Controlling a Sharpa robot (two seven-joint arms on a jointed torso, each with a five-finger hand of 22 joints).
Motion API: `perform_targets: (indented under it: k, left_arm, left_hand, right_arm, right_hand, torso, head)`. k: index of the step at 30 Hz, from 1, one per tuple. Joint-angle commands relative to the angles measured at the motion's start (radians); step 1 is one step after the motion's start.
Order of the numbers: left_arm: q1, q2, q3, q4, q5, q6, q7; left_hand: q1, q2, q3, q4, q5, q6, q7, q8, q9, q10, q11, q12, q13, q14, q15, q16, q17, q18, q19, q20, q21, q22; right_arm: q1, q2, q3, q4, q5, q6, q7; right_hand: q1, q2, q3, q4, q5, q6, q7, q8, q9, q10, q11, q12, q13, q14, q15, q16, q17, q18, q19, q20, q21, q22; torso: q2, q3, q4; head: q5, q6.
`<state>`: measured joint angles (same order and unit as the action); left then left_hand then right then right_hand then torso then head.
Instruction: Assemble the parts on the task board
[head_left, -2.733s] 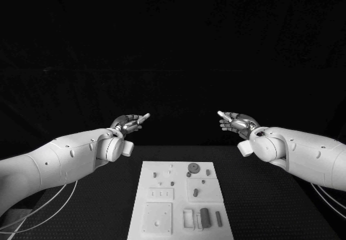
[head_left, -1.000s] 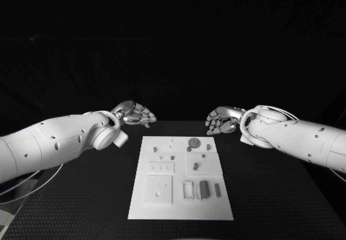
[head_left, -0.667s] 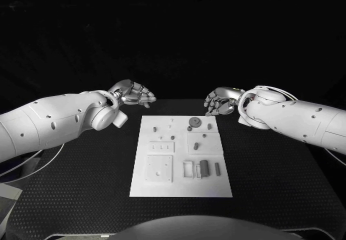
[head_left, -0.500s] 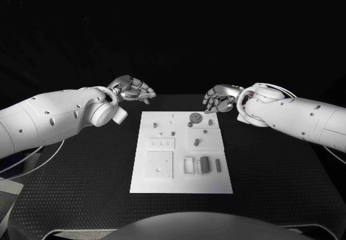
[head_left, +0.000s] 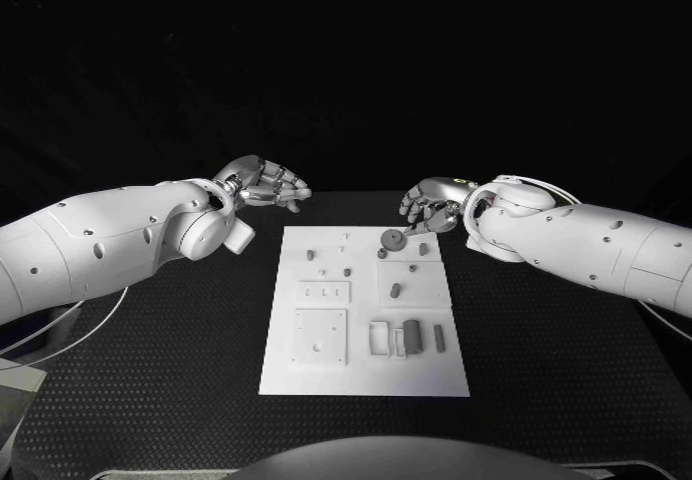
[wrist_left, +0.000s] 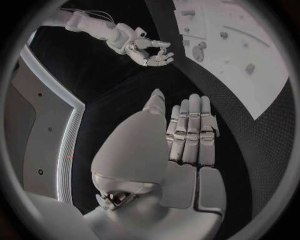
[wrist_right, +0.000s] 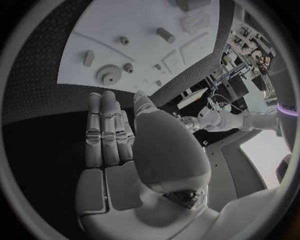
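Note:
The white task board (head_left: 361, 375) lies lengthwise in the middle of the black table. A grey gear (head_left: 392, 239) sits at its far end, with small grey pegs (head_left: 394, 290) in front of and beside it and longer pieces (head_left: 410, 335) nearer me. My left hand (head_left: 267, 185) hovers off the board's far left corner, empty, fingers loosely apart. Just right of the gear my right hand (head_left: 430, 207) hangs over the far right corner, also empty. The right wrist view shows that hand's straight fingers (wrist_right: 106, 132) pointing at the board (wrist_right: 125, 20) and the gear (wrist_right: 111, 76).
Black matting surrounds the board (wrist_left: 250, 30) on all sides. In the left wrist view my left hand (wrist_left: 187, 135) lies flat-fingered, with the right hand (wrist_left: 150, 52) across from it. White cables (head_left: 58, 320) hang under the left arm.
Both hands have moved to the board's far corners, the right turning and coming down much more than the left. The right hand has edged closer to the gear. The camera has tilted down.

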<state>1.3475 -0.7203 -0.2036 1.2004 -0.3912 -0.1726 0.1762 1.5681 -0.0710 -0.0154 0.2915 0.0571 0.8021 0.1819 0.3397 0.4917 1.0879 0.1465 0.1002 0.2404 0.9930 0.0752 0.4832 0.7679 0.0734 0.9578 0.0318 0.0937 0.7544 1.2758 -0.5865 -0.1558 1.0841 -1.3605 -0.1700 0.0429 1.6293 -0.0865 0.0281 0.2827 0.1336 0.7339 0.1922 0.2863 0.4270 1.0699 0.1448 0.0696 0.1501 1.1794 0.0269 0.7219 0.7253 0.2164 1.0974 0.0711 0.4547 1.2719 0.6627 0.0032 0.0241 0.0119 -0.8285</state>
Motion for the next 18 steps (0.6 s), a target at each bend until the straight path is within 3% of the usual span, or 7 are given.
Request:
perform_targets:
  k: [1, 7, 18]
  left_arm:
    - [0.002, -0.002, 0.005, 0.011, 0.01, -0.012, 0.016]
    - [0.003, -0.001, 0.009, 0.015, 0.016, -0.018, 0.018]
    - [0.005, 0.005, 0.011, 0.013, 0.018, -0.017, 0.019]
  left_hand:
    - [-0.005, -0.005, -0.004, 0.001, -0.006, -0.008, 0.001, -0.004, 0.0, -0.006, 0.003, -0.004, 0.002, -0.003, 0.0, -0.007, 0.002, -0.015, 0.002, -0.008, -0.006, -0.001]
    - [-0.005, -0.005, -0.003, 0.001, -0.006, -0.007, 0.003, -0.004, 0.001, 0.0, 0.001, -0.004, 0.005, -0.002, -0.001, -0.007, 0.003, -0.018, 0.004, -0.011, -0.007, -0.001]
    - [-0.007, -0.005, -0.003, 0.001, -0.006, -0.005, 0.004, -0.005, 0.002, 0.003, 0.0, -0.005, 0.006, -0.002, -0.001, -0.008, 0.004, -0.02, 0.005, -0.012, -0.008, -0.001]
  right_arm:
    - [-0.005, 0.013, 0.0, -0.006, -0.049, -0.023, -0.035]
    - [-0.018, 0.044, 0.0, -0.015, -0.094, -0.038, -0.064]
    - [-0.039, 0.095, 0.0, -0.028, -0.189, -0.033, -0.098]
  right_hand:
    - [0.007, 0.0, 0.003, 0.002, 0.003, 0.005, 0.03, -0.005, 0.0, 0.011, -0.007, 0.003, 0.001, 0.006, -0.002, 0.007, 0.006, 0.045, 0.007, -0.001, 0.005, 0.007]
    - [0.005, -0.001, 0.001, 0.003, 0.001, 0.016, 0.027, -0.001, 0.001, 0.057, -0.022, 0.021, 0.021, 0.009, -0.016, 0.031, 0.023, 0.045, 0.014, -0.005, 0.018, 0.028]
    - [-0.019, -0.004, 0.0, 0.006, -0.007, 0.059, 0.009, 0.019, 0.014, 0.078, -0.029, 0.02, 0.047, 0.008, -0.023, 0.064, 0.044, 0.045, 0.021, -0.011, 0.033, 0.055]
  torso:
    - [0.011, -0.0007, 0.0012]
    - [0.022, -0.002, 0.0036]
    - [0.032, -0.0072, 0.0119]
  head:
    - [-0.008, 0.022]
    - [-0.004, 0.031]
    - [-0.003, 0.041]
